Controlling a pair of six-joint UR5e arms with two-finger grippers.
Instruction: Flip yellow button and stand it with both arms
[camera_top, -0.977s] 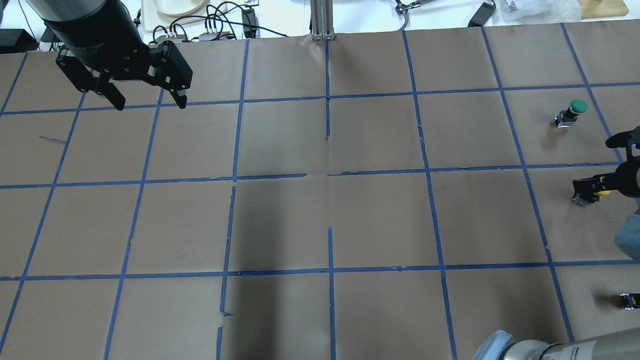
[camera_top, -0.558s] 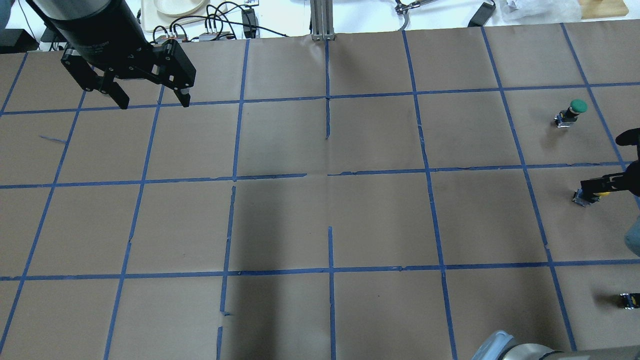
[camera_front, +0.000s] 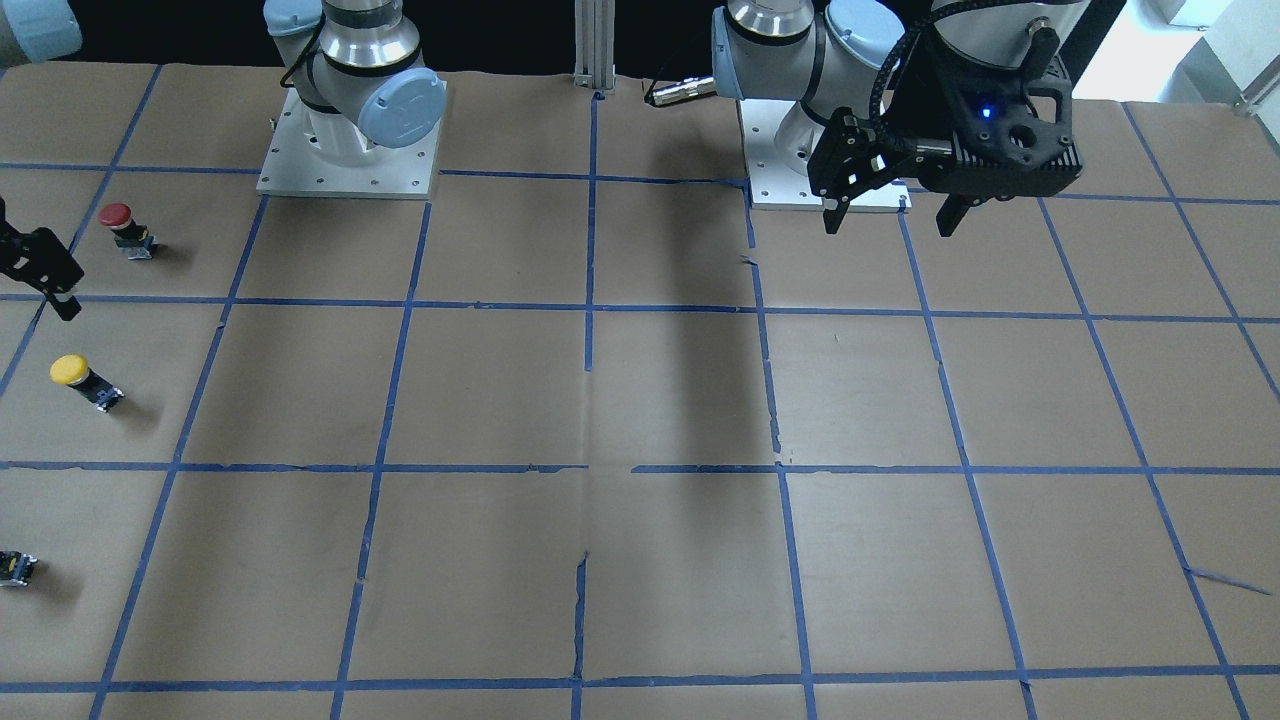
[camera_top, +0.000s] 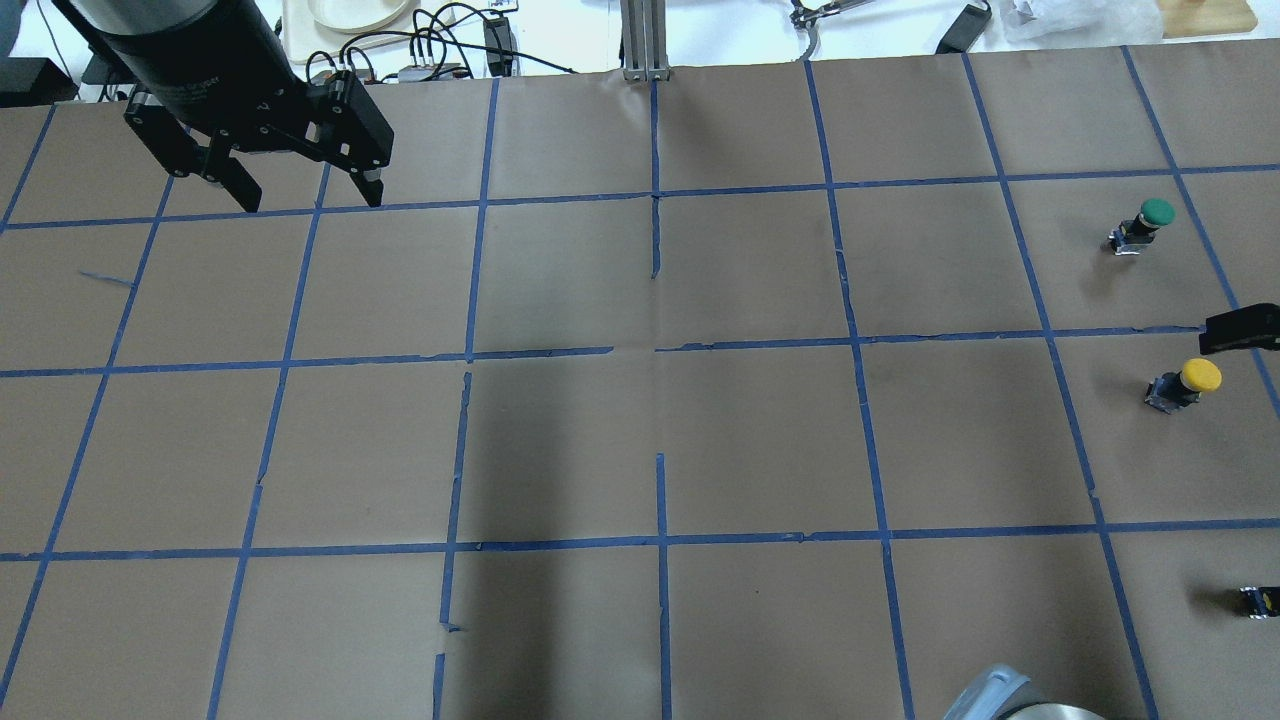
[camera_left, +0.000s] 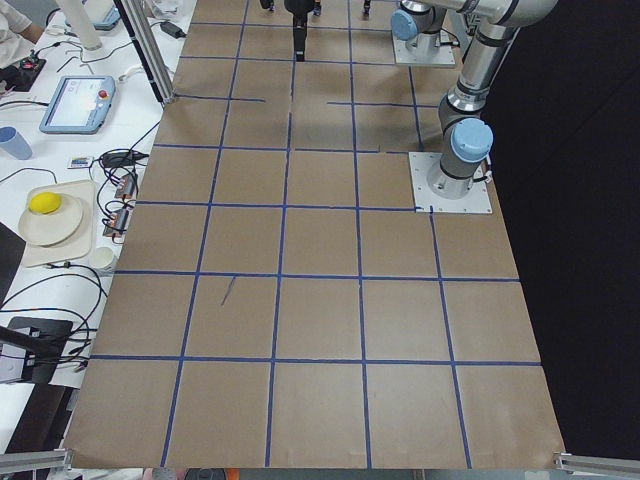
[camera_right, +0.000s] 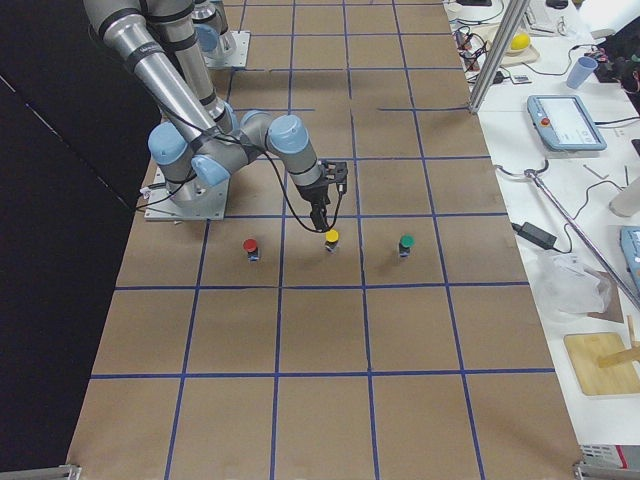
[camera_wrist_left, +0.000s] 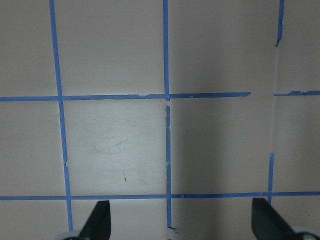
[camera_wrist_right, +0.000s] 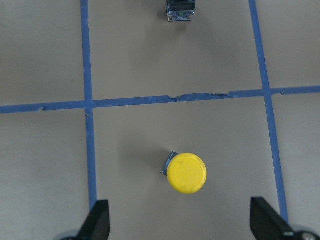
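Observation:
The yellow button (camera_top: 1185, 382) stands upright on its black body, cap up, near the table's right edge; it also shows in the front view (camera_front: 75, 375) and the right side view (camera_right: 331, 240). My right gripper (camera_wrist_right: 181, 225) is open and empty and hangs above the button (camera_wrist_right: 186, 173) without touching it. One of its fingers (camera_top: 1238, 330) shows at the overhead view's right edge. My left gripper (camera_top: 308, 200) is open and empty, high over the far left of the table, and it also shows in the front view (camera_front: 888, 225).
A green-capped button (camera_top: 1145, 225) stands one cell beyond the yellow one. A red-capped button (camera_front: 122, 225) stands one cell nearer the robot. Cables and a plate (camera_top: 350, 15) lie past the table's far edge. Blue tape lines grid the brown paper.
My right gripper has pulled up and away from the yellow button toward the right edge. The button now stands clear of it. My left gripper has shifted only slightly.

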